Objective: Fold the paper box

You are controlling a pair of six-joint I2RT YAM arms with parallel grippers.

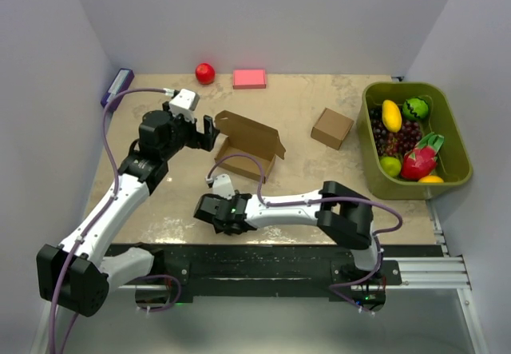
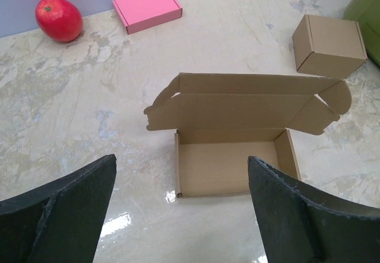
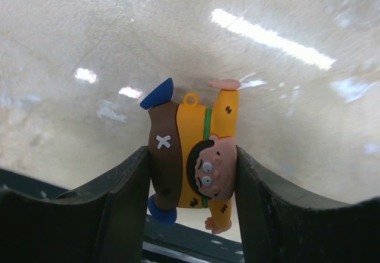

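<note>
The paper box (image 1: 249, 148) is a low oblong brown cardboard box with its lid standing open; the left wrist view shows its empty inside (image 2: 231, 162). My left gripper (image 1: 209, 133) is open and empty, just left of the box, facing it (image 2: 181, 215). My right gripper (image 1: 215, 214) is near the table's front edge, below the box, shut on a small cartoon figure toy (image 3: 196, 156) in yellow and brown with blue shoes.
A smaller cube-like cardboard box (image 1: 331, 128) sits right of the paper box. A green bin (image 1: 443, 180) with toy fruit stands at the right. A red apple (image 1: 205, 72) and a pink box (image 1: 249, 78) lie at the back. A purple object (image 1: 116, 87) is at the left wall.
</note>
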